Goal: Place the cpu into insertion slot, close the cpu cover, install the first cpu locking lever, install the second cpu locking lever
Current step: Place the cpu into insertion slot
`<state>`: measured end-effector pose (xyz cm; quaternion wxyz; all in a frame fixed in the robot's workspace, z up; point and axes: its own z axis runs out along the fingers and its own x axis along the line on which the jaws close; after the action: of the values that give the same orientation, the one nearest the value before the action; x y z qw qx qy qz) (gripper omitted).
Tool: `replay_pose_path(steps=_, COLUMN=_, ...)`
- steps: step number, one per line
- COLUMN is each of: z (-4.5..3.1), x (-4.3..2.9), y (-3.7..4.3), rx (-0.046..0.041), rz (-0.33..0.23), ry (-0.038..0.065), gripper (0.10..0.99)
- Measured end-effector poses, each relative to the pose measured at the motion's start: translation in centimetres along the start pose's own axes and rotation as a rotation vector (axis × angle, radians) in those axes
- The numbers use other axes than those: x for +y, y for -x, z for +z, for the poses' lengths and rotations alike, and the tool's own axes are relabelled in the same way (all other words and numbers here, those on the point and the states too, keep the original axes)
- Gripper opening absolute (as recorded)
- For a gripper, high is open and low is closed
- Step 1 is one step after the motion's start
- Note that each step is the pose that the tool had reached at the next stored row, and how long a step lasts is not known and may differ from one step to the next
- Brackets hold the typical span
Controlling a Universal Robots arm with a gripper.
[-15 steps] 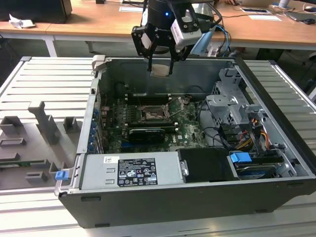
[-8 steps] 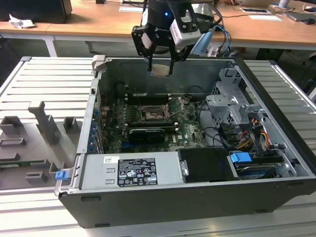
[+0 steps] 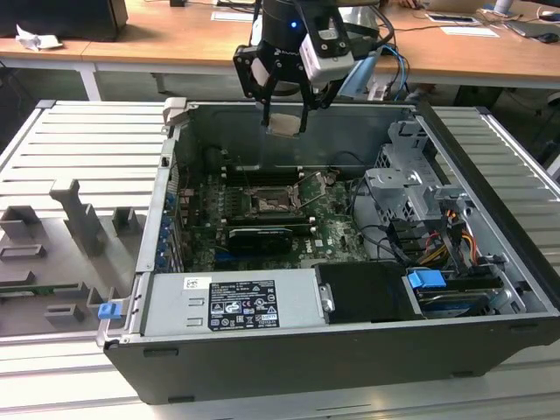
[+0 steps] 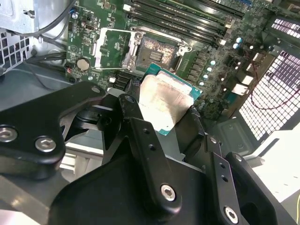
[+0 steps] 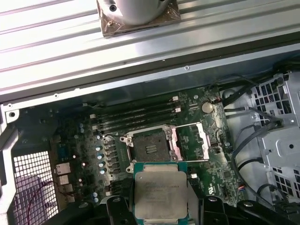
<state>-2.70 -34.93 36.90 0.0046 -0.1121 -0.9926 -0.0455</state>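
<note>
Fingers (image 4: 133, 117) of the gripper (image 3: 284, 124) clench the cpu (image 5: 161, 194) by two opposite edges, pale metal face showing in both wrist views; it hangs high over the far part of the open computer case (image 3: 289, 363), well apart from the insertion slot (image 5: 150, 145); the slot lies bare on the green motherboard (image 5: 75, 140), the cpu cover (image 5: 192, 139) swung open beside it; a grey power supply box (image 3: 232, 302) sits along the near wall.

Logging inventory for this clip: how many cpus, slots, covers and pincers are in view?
cpu: 1, held in the pincer
slot: 1, empty
cover: 1, swung open beside the slot
pincer: 1
Total: 4
</note>
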Motion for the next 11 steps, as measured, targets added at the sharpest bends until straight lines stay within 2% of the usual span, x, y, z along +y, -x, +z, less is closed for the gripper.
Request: replay_pose_path(steps=11, z=0.0, x=0.0, y=0.0, rx=-0.0062, rz=0.069, ry=0.001, gripper=0.541)
